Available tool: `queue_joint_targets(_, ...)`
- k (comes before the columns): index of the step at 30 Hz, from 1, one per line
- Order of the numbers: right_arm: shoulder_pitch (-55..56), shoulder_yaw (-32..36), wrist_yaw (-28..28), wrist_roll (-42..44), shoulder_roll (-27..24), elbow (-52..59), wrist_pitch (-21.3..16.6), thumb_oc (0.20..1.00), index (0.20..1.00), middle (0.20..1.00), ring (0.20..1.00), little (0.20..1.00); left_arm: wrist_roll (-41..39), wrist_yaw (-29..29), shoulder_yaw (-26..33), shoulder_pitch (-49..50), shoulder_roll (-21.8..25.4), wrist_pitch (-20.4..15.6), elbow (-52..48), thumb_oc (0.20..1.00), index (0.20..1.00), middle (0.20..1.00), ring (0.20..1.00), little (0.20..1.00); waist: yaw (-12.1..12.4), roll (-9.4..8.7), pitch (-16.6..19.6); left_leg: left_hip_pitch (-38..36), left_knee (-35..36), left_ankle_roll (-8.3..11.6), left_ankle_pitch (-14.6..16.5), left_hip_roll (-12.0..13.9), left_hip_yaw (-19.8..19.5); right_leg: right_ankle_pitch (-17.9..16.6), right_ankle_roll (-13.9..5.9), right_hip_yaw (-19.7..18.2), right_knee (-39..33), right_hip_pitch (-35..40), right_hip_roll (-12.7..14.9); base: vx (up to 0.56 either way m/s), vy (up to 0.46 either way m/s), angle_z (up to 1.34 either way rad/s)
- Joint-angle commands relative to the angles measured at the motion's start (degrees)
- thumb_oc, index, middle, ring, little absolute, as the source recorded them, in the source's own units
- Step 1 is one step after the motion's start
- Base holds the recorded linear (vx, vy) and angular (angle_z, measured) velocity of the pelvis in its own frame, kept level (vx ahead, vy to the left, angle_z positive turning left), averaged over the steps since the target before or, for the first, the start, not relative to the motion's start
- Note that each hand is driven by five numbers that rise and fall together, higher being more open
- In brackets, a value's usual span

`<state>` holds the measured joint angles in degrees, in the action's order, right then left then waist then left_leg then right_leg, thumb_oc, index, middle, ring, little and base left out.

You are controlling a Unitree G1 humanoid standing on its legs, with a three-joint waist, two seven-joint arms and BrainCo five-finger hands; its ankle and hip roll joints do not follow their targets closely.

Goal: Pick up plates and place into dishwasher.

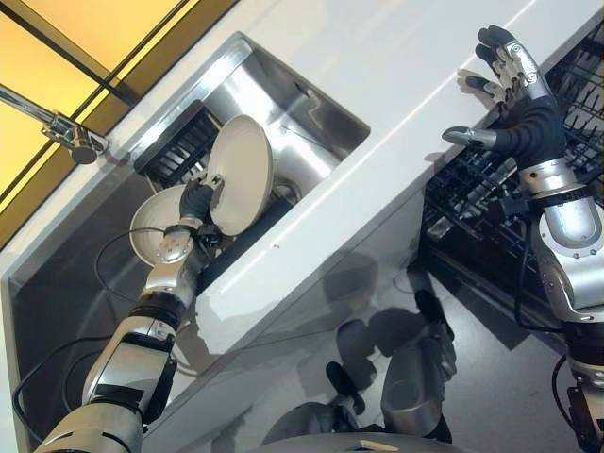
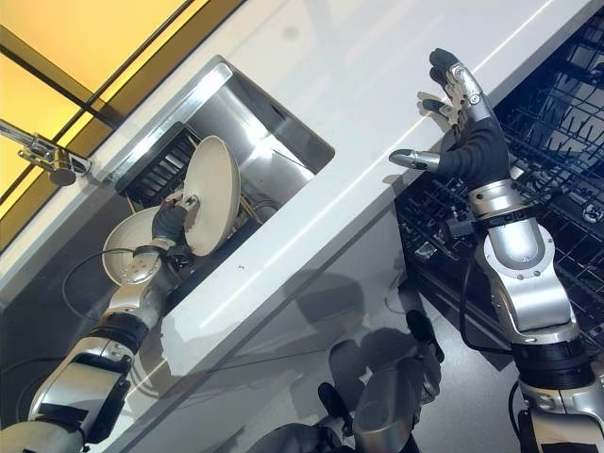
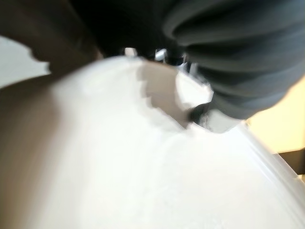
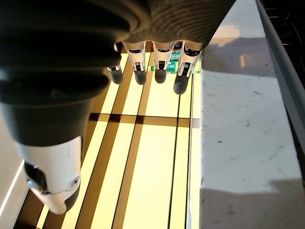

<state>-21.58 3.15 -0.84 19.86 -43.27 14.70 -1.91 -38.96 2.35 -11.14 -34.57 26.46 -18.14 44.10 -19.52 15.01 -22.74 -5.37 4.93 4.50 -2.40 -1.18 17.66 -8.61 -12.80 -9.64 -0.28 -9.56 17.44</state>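
While above sink (image 1: 311, 113), plate (image 1: 243, 173) in left hand (image 1: 195, 200).

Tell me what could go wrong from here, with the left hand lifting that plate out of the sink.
The left hand holds the raised plate by its edge only, so it may slip and drop onto the second plate below it in the sink. The route to the dishwasher rack crosses the countertop, whose edge the plate could clip. The right hand, open above that rack, might block placement.

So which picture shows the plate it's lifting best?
The left eye view: the whole cream plate stands on edge over the sink, gripped by the left hand. The right eye view matches; the left wrist view shows a white blur.
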Motion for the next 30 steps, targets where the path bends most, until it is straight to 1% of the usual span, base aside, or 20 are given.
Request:
queue_joint_targets(1, 9.2, 0.0, 0.8, 0.6, 0.9, -5.4, 2.7, 1.000, 1.000, 1.000, 1.000, 1.000, 1.8, 5.3, 5.4, 3.4, -1.7, -7.9, -3.5, 0.200, 0.200, 0.200, 0.200, 0.200, 1.4, -1.32, 2.8, 8.6, -9.2, 1.04, 2.2, -1.3, -4.1, 7.3, 3.37, 3.2, 9.8, -2.6, 2.2, -0.04, -0.051, 0.10)
queue_joint_targets(5, 9.7, -0.2, 0.4, -0.4, 2.5, -5.3, 2.5, 1.000, 1.000, 1.000, 1.000, 1.000, 3.4, 8.9, 6.5, 3.5, -2.6, -10.3, -7.7, 0.200, 0.200, 0.200, 0.200, 0.200, 2.3, -1.59, 3.6, 8.4, -9.0, 0.98, 2.3, -1.1, -4.7, 7.4, 3.41, 4.1, 9.7, -2.1, 2.4, -0.05, -0.064, 0.06)
queue_joint_targets(8, 10.6, 0.2, 0.6, -1.0, 3.7, -5.1, 2.2, 1.000, 1.000, 1.000, 1.000, 1.000, 3.7, 9.7, 7.2, 4.2, -3.7, -11.3, -10.0, 0.200, 0.200, 0.200, 0.200, 0.200, 2.7, -1.82, 4.4, 7.8, -8.7, 0.92, 2.4, -1.0, -5.0, 7.7, 3.40, 4.7, 9.5, -1.2, 2.4, -0.01, -0.055, 0.06)
queue_joint_targets(14, 13.7, 1.7, 2.2, -1.5, 5.2, -4.4, 1.6, 1.000, 1.000, 1.000, 1.000, 1.000, 4.7, 9.8, 8.5, 6.8, -5.5, -11.7, -13.6, 0.200, 0.200, 0.200, 0.200, 0.200, 3.4, -1.90, 6.7, 5.7, -7.8, 0.78, 2.5, -0.8, -5.7, 8.4, 3.35, 6.1, 8.8, 1.7, 2.4, 0.04, -0.044, 0.10)
queue_joint_targets(19, 16.0, 2.4, 3.6, -1.8, 6.3, -4.3, 1.4, 1.000, 1.000, 1.000, 1.000, 1.000, 4.2, 9.2, 9.0, 9.1, -5.7, -10.9, -15.2, 0.200, 0.200, 0.200, 0.200, 0.200, 3.9, -1.90, 9.0, 3.7, -7.4, 0.57, 3.0, -0.8, -6.2, 8.8, 3.35, 7.2, 8.2, 4.2, 2.4, 0.08, -0.046, 0.07)
queue_joint_targets(22, 17.2, 2.8, 4.5, -2.5, 7.0, -4.2, 0.1, 1.000, 1.000, 1.000, 1.000, 1.000, 3.4, 9.5, 9.6, 10.4, -5.6, -11.5, -16.4, 0.200, 0.200, 0.200, 0.200, 0.200, 4.3, -2.07, 10.5, 2.5, -7.1, 0.39, 3.3, -0.8, -6.4, 9.2, 3.38, 8.0, 8.0, 5.6, 2.4, 0.05, -0.055, 0.11)
queue_joint_targets(24, 17.3, 3.4, 5.3, -1.5, 6.4, -3.3, -1.2, 1.000, 1.000, 1.000, 1.000, 1.000, 3.9, 10.5, 10.1, 11.5, -5.3, -12.4, -17.4, 0.200, 0.200, 0.200, 0.200, 0.200, 4.6, -2.34, 11.6, 1.7, -6.9, 0.27, 3.7, -0.6, -6.7, 9.6, 3.42, 8.7, 7.8, 6.5, 2.2, 0.04, -0.067, 0.06)
queue_joint_targets(26, 16.6, 4.2, 5.9, -1.3, 5.8, -2.0, -3.0, 1.000, 1.000, 1.000, 1.000, 1.000, 5.0, 12.5, 10.6, 12.4, -4.9, -14.0, -19.0, 0.200, 0.200, 0.200, 0.200, 0.200, 5.0, -2.69, 12.5, 1.0, -6.7, 0.26, 4.1, -0.5, -6.9, 9.8, 3.52, 9.3, 7.4, 7.3, 1.9, 0.00, -0.082, 0.01)
queue_joint_targets(30, 14.2, 5.5, 7.5, -0.6, 5.1, 0.5, -6.2, 1.000, 1.000, 1.000, 1.000, 1.000, 8.4, 17.4, 11.9, 13.8, -4.2, -15.6, -23.2, 0.200, 0.200, 0.200, 0.200, 0.200, 6.0, -3.91, 14.4, -0.1, -6.2, 0.19, 4.8, 0.1, -7.4, 10.2, 3.67, 10.2, 6.1, 9.0, 0.9, -0.03, -0.121, 0.06)
